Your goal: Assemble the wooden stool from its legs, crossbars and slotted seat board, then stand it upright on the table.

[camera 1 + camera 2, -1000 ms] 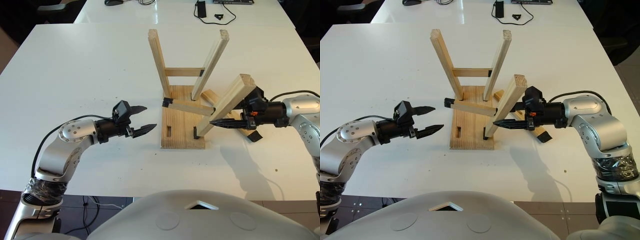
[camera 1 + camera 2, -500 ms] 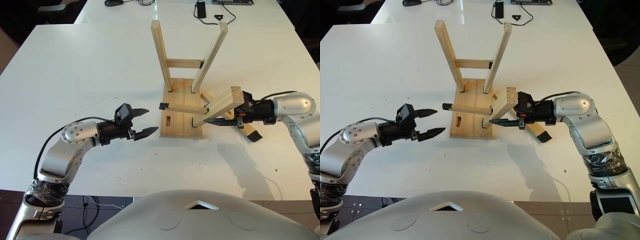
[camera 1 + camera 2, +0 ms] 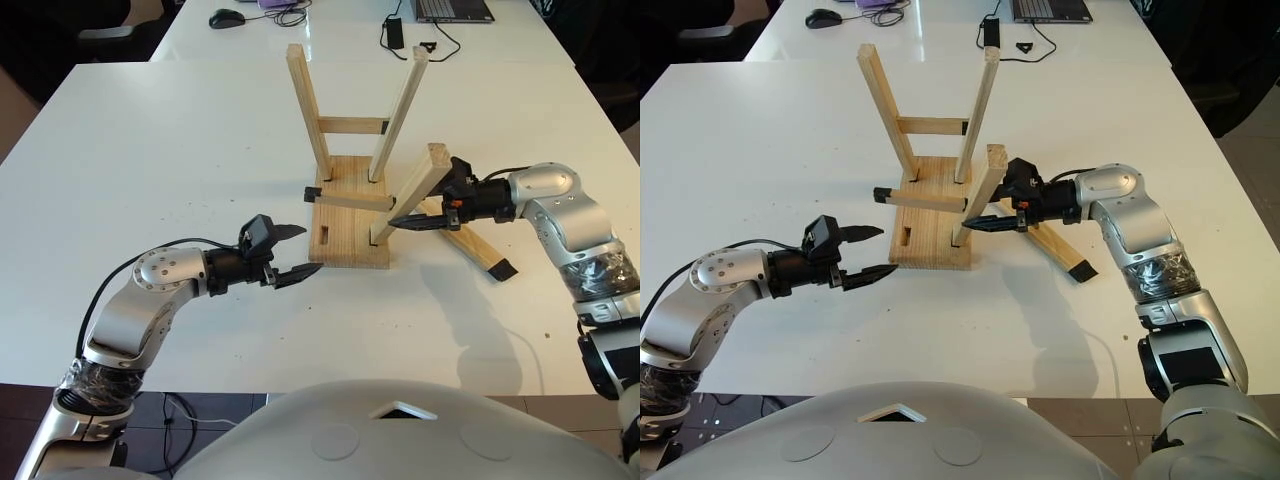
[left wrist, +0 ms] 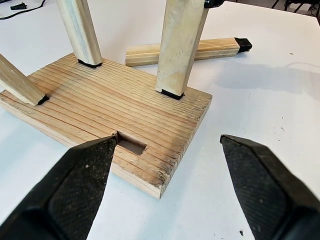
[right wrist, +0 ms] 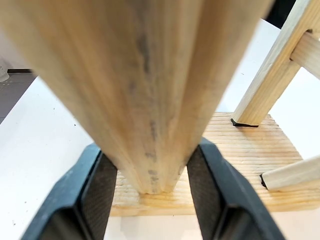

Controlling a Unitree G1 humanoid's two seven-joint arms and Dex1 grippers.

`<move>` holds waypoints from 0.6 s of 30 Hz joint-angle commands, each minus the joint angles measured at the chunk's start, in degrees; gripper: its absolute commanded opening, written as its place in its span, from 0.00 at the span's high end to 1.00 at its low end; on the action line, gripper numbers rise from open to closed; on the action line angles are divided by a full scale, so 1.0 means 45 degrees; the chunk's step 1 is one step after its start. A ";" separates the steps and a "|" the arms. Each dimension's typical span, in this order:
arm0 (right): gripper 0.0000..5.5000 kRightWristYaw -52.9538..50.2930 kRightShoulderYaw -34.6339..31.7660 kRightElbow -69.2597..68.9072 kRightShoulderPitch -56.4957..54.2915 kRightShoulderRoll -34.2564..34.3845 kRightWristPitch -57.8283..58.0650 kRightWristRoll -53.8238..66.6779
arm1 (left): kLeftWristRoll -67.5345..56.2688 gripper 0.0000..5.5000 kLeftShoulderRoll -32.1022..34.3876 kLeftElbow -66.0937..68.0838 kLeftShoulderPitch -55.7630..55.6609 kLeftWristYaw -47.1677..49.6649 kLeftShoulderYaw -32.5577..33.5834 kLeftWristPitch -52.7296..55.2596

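Right wrist view: the right gripper (image 5: 152, 187) was seen closed on a wooden leg (image 5: 145, 90), with one finger pressed against each side. The leg was held tilted, its top leaning to the robot's right and its black-tipped lower end set on the seat board (image 3: 345, 240) near the near right corner. A crossbar (image 3: 345, 199) with a black tip was joined to that leg and ran leftward above the board. The board was laid flat on the white table (image 3: 150, 150); at its far end a left rear leg (image 3: 305, 110) and a right rear leg (image 3: 395, 115) were stood up, spread apart at their tops and joined by a second crossbar (image 3: 350, 125). An empty slot (image 4: 132, 146) was seen near the board's near left corner. A loose leg (image 3: 472, 247) with a black end was laid on the table just right of the board. The left gripper (image 3: 306, 250) was held open and empty, low over the table, just beside the near left corner of the board; in the left wrist view its fingers (image 4: 82, 185) were spread wide, with the slot between them and farther off.
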 commanded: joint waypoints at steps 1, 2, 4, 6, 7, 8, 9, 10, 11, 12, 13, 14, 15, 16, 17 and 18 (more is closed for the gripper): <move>0.64 -0.0099 0.2519 0.1294 0.1853 -0.0272 0.0266 -0.2987 | 0.0174 0.30 0.0034 -0.0046 -0.0079 -0.0119 -0.0123 0.0034; 0.64 -0.0204 0.2639 0.1161 0.1961 -0.0419 -0.0044 -0.3240 | 0.0164 0.30 0.0054 -0.0042 -0.0076 -0.0129 -0.0106 0.0039; 0.64 -0.0364 0.2805 0.0893 0.2154 -0.0652 -0.0462 -0.3513 | 0.0171 0.30 0.0068 -0.0019 -0.0052 -0.0114 -0.0085 0.0025; 0.64 -0.0405 0.2884 0.0663 0.2331 -0.0810 -0.0582 -0.3461 | 0.0181 0.30 0.0051 -0.0017 -0.0015 -0.0066 -0.0069 0.0019; 0.64 -0.0413 0.2925 0.0657 0.2382 -0.0848 -0.0651 -0.3446 | 0.0187 0.30 0.0036 -0.0020 0.0004 -0.0040 -0.0064 0.0016; 0.64 -0.0442 0.2958 0.0709 0.2432 -0.0869 -0.0747 -0.3456 | 0.0199 0.30 0.0021 -0.0013 -0.0003 -0.0026 -0.0078 0.0011; 0.64 -0.0472 0.2982 0.0744 0.2467 -0.0889 -0.0807 -0.3457 | 0.0210 0.30 0.0011 0.0001 -0.0019 -0.0022 -0.0092 0.0006; 0.64 -0.0479 0.2996 0.0751 0.2493 -0.0916 -0.0837 -0.3438 | 0.0213 0.30 0.0009 0.0008 -0.0031 -0.0019 -0.0094 0.0006; 0.64 -0.0477 0.2974 0.0697 0.2527 -0.0951 -0.0808 -0.3357 | 0.0209 0.30 0.0015 0.0015 -0.0043 -0.0025 -0.0086 0.0008; 0.64 -0.0470 0.2910 0.0603 0.2544 -0.0982 -0.0705 -0.3193 | 0.0204 0.30 0.0026 0.0018 -0.0046 -0.0033 -0.0073 0.0011; 0.64 -0.0435 0.2822 0.0481 0.2548 -0.1019 -0.0575 -0.2974 | 0.0198 0.30 0.0042 0.0018 -0.0047 -0.0048 -0.0062 0.0012; 0.64 -0.0381 0.2714 0.0352 0.2545 -0.1050 -0.0437 -0.2719 | 0.0197 0.30 0.0057 0.0019 -0.0044 -0.0061 -0.0056 0.0010; 0.64 -0.0312 0.2605 0.0197 0.2527 -0.1089 -0.0266 -0.2430 | 0.0197 0.30 0.0067 0.0020 -0.0040 -0.0072 -0.0054 0.0009; 0.64 -0.0217 0.2512 0.0053 0.2507 -0.1133 -0.0180 -0.2193 | 0.0195 0.30 0.0074 0.0010 -0.0030 -0.0077 -0.0052 0.0010; 0.64 -0.0173 0.2442 -0.0060 0.2486 -0.1159 -0.0107 -0.2024 | 0.0190 0.30 0.0076 0.0000 -0.0018 -0.0078 -0.0048 0.0012; 0.64 -0.0186 0.2406 -0.0080 0.2423 -0.1141 -0.0066 -0.1958 | 0.0189 0.30 0.0058 -0.0011 -0.0011 -0.0060 -0.0057 0.0019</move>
